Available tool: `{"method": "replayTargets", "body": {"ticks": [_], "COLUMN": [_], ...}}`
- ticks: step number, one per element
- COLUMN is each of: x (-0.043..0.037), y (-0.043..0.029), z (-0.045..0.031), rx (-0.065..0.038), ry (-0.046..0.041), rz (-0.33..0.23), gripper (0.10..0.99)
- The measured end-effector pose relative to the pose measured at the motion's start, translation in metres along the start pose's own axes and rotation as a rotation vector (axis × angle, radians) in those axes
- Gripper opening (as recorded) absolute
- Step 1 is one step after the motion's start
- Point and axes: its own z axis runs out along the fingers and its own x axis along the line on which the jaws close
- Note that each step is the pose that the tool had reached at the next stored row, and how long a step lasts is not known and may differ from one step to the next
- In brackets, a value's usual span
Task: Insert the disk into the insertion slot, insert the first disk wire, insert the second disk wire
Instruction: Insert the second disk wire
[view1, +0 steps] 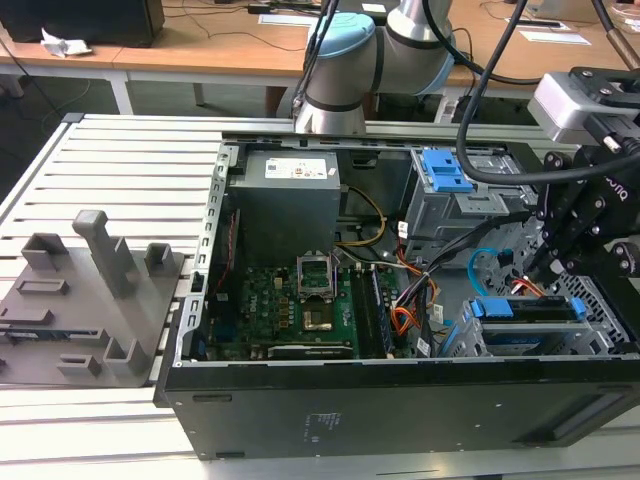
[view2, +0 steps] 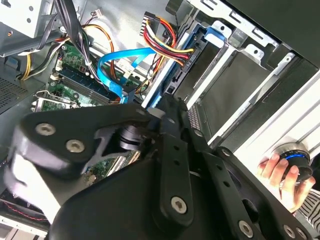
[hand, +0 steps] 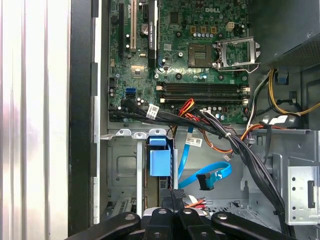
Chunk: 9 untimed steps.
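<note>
**A:** Nearest the lens?

**B:** One gripper (hand: 172, 196), black linkage arms. In both wrist views (view2: 166, 102) its fingers are drawn together with no gap showing. Whether they pinch anything, I cannot tell. The tip sits at the end of the disk (hand: 160, 162).

**A:** Task items, counted?

**B:** One disk in a blue carrier, lying in the insertion slot (view1: 458, 340) at the exterior view's lower right. One first disk wire (view2: 165, 42), in orange, red, yellow and black, with its dark plug against the disk's end, just beside the gripper tip. One second disk wire (hand: 215, 174), a light-blue loop whose dark plug lies apart from the disk.

**A:** Writing?

**B:** One white label (view1: 295, 170) on the power supply (view1: 290, 205), print illegible. White lettering on the motherboard (hand: 200, 50). Two tags (hand: 152, 110) on the cables, unreadable.

**A:** Obstructions?

**B:** One black cable bundle (hand: 225, 137) crosses between the motherboard and the slot.

**A:** Surroundings?

**B:** One tall grey cage (view1: 440, 215) with a blue latch (view1: 445, 170), upper right in the exterior view. One open processor socket (view1: 315, 275). One grey fixture (view1: 90, 290) on the slatted table (view1: 130, 170), at the exterior view's left. One person's hand (view2: 282, 172) on a knob (view2: 297, 155), outside the case.
</note>
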Motion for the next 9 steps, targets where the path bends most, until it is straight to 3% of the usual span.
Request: {"method": "replayTargets", "body": {"ticks": [2,7,8,9], "x": [0.0,0.0,-0.0016,-0.0139], "y": [0.0,0.0001,0.0002,0.0], "z": [0.0,0.0,0.0,0.0005], "rx": [0.0,0.0,0.0,0.0], "ry": [-0.0001,0.0,0.0001,0.0], "rz": [0.0,0.0,0.0,-0.001], "gripper": [0.294,0.361,0.361,0.361]}}
